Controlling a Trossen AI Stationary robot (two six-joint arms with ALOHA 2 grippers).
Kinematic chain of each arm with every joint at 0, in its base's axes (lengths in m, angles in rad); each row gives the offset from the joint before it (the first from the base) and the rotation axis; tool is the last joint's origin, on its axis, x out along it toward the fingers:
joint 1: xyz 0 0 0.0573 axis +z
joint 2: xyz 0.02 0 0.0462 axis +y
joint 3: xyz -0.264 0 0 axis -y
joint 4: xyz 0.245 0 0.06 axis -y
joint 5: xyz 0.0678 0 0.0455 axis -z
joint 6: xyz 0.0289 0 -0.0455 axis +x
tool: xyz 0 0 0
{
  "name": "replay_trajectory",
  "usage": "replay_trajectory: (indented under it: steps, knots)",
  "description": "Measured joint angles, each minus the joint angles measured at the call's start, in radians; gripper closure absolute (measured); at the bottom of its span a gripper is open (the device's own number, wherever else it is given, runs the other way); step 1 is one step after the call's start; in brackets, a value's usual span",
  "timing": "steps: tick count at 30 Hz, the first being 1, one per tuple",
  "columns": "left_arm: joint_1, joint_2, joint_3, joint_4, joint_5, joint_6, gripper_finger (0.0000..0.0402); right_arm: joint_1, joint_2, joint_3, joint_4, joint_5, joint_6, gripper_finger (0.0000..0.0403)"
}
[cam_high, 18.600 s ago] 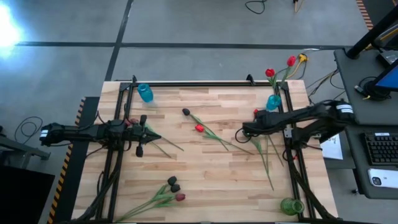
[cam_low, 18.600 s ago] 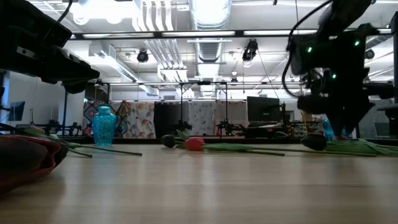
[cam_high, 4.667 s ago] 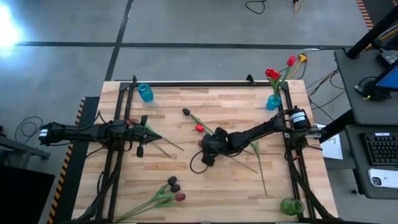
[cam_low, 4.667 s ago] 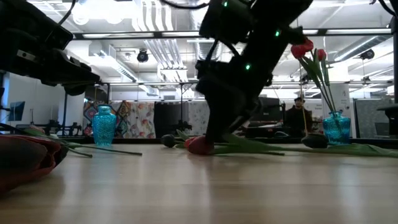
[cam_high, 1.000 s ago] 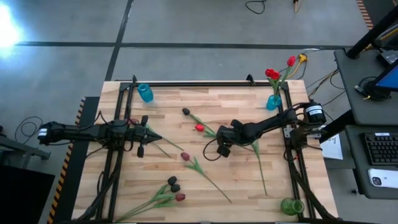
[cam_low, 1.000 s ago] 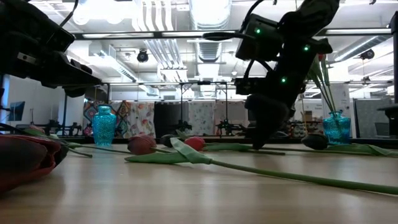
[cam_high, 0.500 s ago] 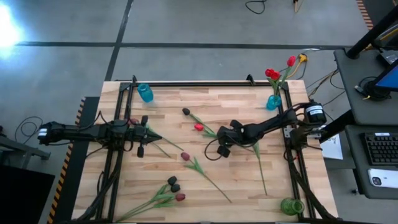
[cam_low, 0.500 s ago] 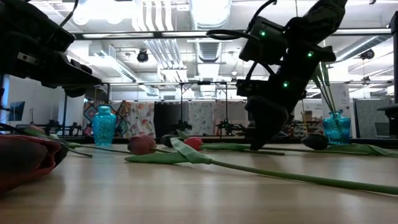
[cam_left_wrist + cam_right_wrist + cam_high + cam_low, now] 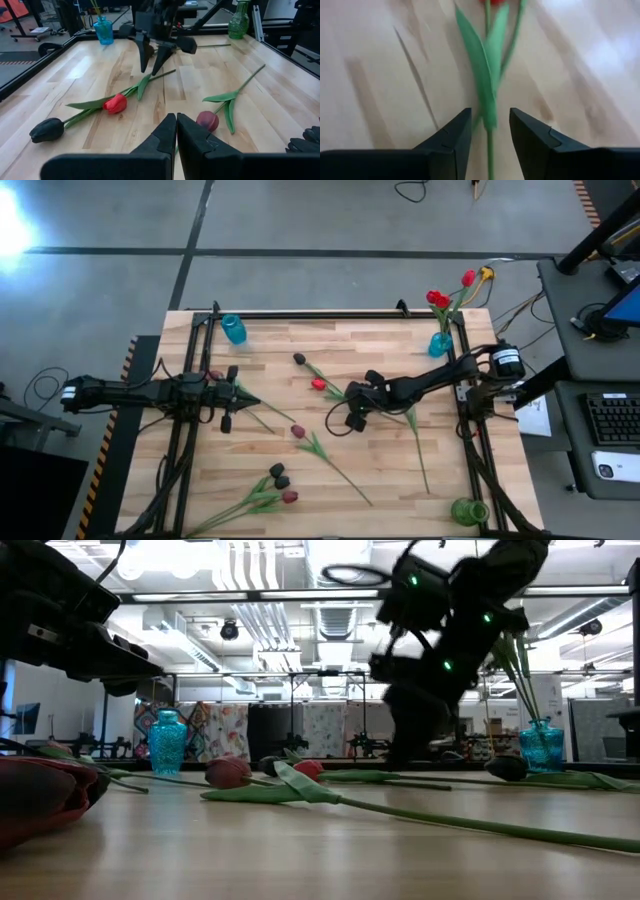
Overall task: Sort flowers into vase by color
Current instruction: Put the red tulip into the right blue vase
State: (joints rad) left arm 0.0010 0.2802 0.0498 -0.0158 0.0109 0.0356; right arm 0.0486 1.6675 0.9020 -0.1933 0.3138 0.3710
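while parted and empty, right gripper (image 9: 490,132) low over red tulip's stem (image 9: 489,95); left gripper (image 9: 176,131) closed.

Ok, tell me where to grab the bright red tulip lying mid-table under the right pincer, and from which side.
Grip the thin green stem just past the long leaf, coming straight down from above. The bright red artificial tulip lies flat on the wooden table, and the open right pincer already straddles that stem, so closing across it should work. The head looks too soft to pinch.
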Motion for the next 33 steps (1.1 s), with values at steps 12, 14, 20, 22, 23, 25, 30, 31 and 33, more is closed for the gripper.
replay_trajectory:
  steps: [12, 14, 20, 22, 23, 25, 30, 31, 33]
  knots:
    - [0.0, 0.0, 0.0, 0.0, 0.0, 0.0, 0.0402, -0.012, 0.078, 0.028, 0.02, 0.004, -0.031, 0.0297]
    - [0.0, 0.0, 0.0, 0.0, 0.0, 0.0, 0.0402, -0.012, 0.08, 0.028, 0.023, 0.004, -0.031, 0.0305]
    - [0.0, 0.0, 0.0, 0.0, 0.0, 0.0, 0.0402, -0.018, 0.078, 0.044, 0.03, 0.005, -0.029, 0.034]
    - [0.0, 0.0, 0.0, 0.0, 0.0, 0.0, 0.0402, -0.028, 0.09, 0.045, 0.039, 0.002, -0.028, 0.0352]
    - [0.0, 0.0, 0.0, 0.0, 0.0, 0.0, 0.0402, -0.033, 0.099, 0.045, 0.043, -0.004, -0.024, 0.0358]
    - [0.0, 0.0, 0.0, 0.0, 0.0, 0.0, 0.0402, -0.034, 0.108, 0.046, 0.048, -0.006, -0.022, 0.0371]
    - [0.0, 0.001, 0.0, 0.0, -0.001, 0.0, 0.0402, -0.031, 0.099, 0.069, 0.038, 0.0, -0.023, 0.039]
    - [0.0, 0.001, 0.0, 0.001, -0.001, 0.0, 0.0402, -0.028, 0.087, 0.075, 0.035, 0.001, -0.023, 0.039]
    - [0.0, 0.001, 0.0, 0.0, 0.0, 0.0, 0.0402, -0.019, 0.053, 0.093, 0.041, 0.025, -0.024, 0.0391]
